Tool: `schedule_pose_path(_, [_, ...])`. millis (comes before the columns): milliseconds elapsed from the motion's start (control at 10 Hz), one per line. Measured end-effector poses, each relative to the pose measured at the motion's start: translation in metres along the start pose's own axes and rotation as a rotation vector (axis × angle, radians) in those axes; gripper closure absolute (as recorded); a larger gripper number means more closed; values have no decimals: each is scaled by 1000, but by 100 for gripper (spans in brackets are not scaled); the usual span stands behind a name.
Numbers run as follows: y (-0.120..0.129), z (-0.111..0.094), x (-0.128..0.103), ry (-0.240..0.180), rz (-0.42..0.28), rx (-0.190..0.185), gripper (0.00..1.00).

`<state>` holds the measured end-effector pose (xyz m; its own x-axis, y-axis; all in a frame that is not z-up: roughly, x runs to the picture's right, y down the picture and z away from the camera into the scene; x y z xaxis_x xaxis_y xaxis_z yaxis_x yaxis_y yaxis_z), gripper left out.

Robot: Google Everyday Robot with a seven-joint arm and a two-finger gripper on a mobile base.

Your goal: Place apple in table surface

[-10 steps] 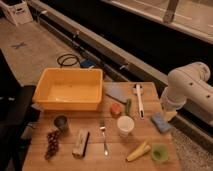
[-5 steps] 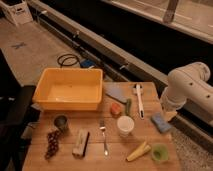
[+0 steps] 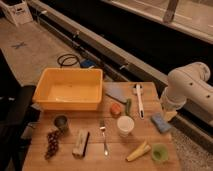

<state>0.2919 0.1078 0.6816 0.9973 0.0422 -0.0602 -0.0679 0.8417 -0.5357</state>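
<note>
Apple [image 3: 116,109] sits on the table surface [image 3: 95,161], centre of the frame, just above the white cup [image 3: 125,126] and beside a slim green item [image 3: 129,106]. It is apart from the yellow tub [image 3: 70,90] in the upper left. Nothing touches it, and it looks to rest on the planks already, so the place step reads as done or not needing a carry.

White arm [image 3: 192,87] comes in from the right edge. Gripper [image 3: 169,115] hangs well up at the table's right side, above the blue sponge [image 3: 160,122] and well apart from the apple. It is mostly hidden under the arm, so can't tell whether it is spread or closed, or whether it pinches anything. Likely parked off to the side to keep the tabletop in view.

Other clutter:
- Grape bunch [image 3: 51,144] and dark cup [image 3: 61,122], lower left.
- Fork [image 3: 104,140], bottom centre.
- Banana [image 3: 138,151] and green cup [image 3: 159,152], lower right.
- White-handled tool [image 3: 139,100], right of the apple.

Risk: the round apple could roll if nudged.
</note>
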Motion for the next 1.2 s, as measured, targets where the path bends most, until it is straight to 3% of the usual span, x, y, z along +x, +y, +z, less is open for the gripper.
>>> schedule_pose_path(800, [0, -1, 1, 1, -1, 3, 35])
schedule_pose_path(1000, [-10, -11, -10, 27, -22, 64, 35])
schedule_pose_path(1200, [-24, -14, -47, 31, -73, 103, 35])
